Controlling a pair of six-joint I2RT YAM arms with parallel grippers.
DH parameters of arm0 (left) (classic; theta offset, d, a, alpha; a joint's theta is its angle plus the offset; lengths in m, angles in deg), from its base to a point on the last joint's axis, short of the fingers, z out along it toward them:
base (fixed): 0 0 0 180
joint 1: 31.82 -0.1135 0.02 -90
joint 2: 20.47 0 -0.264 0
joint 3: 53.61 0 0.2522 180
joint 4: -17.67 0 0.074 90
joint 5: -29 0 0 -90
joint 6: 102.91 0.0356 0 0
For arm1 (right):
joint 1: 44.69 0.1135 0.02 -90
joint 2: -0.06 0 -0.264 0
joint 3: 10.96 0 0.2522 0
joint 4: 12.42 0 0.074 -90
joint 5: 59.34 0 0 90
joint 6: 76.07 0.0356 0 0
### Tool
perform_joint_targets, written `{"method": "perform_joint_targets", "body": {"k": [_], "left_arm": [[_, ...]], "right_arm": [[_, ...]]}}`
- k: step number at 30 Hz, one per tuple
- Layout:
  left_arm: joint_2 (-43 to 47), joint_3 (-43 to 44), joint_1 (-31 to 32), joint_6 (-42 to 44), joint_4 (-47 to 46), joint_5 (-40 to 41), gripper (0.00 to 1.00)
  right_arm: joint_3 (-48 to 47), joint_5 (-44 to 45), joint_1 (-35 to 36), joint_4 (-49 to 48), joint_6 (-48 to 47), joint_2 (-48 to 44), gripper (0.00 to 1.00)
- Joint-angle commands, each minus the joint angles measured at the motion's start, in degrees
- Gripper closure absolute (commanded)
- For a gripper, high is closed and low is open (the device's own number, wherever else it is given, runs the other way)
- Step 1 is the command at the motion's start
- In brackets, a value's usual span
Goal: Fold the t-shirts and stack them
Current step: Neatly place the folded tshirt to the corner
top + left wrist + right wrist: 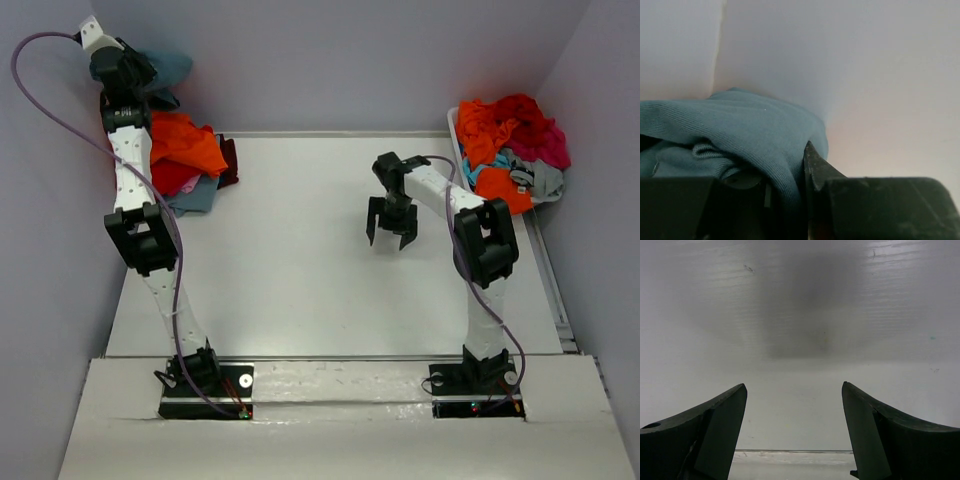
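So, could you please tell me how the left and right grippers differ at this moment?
The left gripper is shut on a teal-blue shirt; the right gripper is open and empty. The left is at the far left corner, the right above bare table. Both have black fingers.

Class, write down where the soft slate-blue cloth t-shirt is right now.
In the top view, the slate-blue cloth t-shirt is at the far left corner, just beyond the orange-topped pile of shirts, clamped in the left end effector.

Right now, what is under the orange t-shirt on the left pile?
A red t-shirt shows under the orange t-shirt, with a grey-blue t-shirt at its near edge and a dark maroon garment on its right. Whatever lies beneath the orange middle is covered.
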Motion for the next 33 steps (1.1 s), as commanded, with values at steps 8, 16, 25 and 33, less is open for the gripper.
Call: {"method": "perform_joint_targets", "body": {"k": [8, 16, 25, 33], "left_arm": [[8.3, 0.0, -1.8, 4.4, -9.2, 0.2, 0.95], [14.8, -17.9, -1.8, 5.8, -14.7, 0.9, 0.95], [17.2, -21.9, -1.8, 6.3, -14.4, 0.4, 0.95], [22.0, -35.5, -1.8, 0.5, -19.5, -5.7, 0.94]], "right_arm": [[-3.8, 2.3, 2.1, 3.3, 2.0, 0.5, 0.18], [-4.7, 2.8, 3.1, 4.3, 2.2, 1.4, 0.18], [-5.7, 3.3, 4.2, 5.4, 1.9, 1.7, 0.18], [-4.0, 2.3, 5.2, 4.3, 1.6, 1.5, 0.18]]}}
